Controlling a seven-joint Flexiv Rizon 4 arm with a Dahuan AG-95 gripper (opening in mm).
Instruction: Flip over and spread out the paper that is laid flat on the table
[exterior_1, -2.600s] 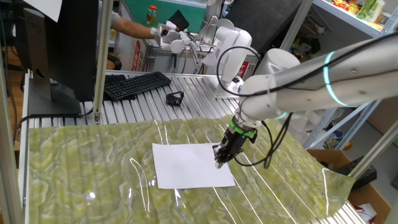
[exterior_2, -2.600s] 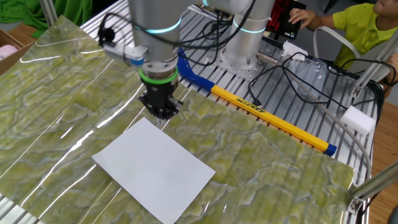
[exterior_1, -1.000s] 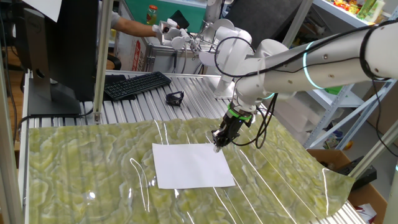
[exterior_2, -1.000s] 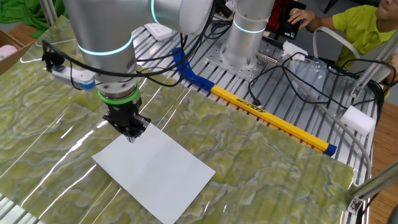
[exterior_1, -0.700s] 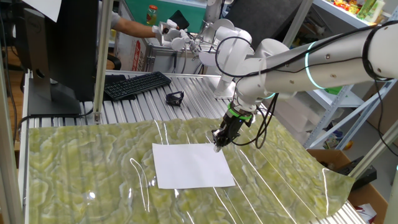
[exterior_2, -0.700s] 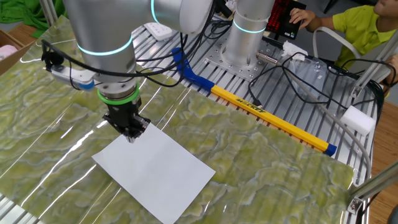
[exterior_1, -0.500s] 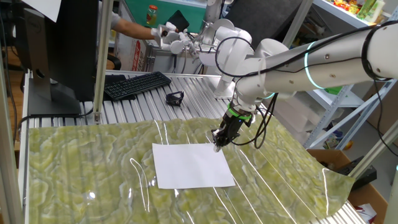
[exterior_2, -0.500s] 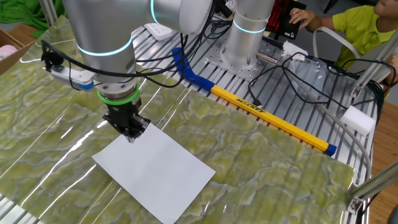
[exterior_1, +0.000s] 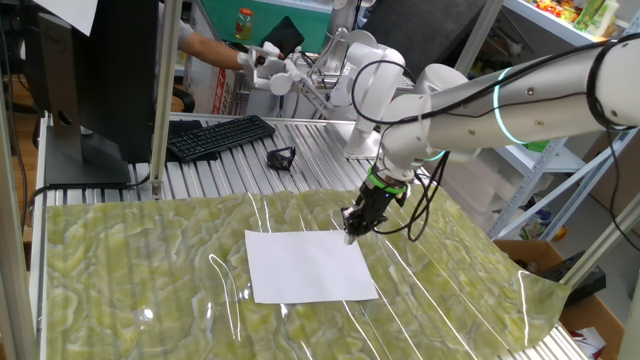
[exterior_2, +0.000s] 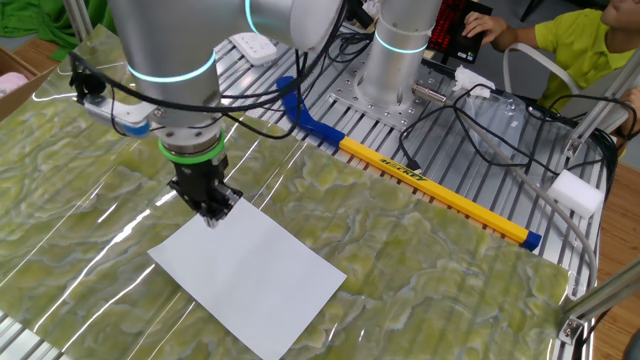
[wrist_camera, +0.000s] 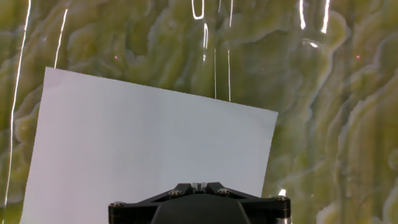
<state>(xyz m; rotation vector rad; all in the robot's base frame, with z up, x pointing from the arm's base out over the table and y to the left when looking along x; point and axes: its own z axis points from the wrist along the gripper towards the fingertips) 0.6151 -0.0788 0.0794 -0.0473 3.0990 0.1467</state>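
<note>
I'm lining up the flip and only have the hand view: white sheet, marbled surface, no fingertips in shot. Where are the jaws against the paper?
Observer: The jaws are shut and point down at the paper, hovering above it just inside a short edge. They do not press it.
Operator: Is any part of the sheet lifted?
Observer: No, both fixed views show all four corners lying flat on the table.
Operator: What is nearby?
Observer: A keyboard and a yellow bar, both on the ribbed metal, apart from the sheet.
</note>
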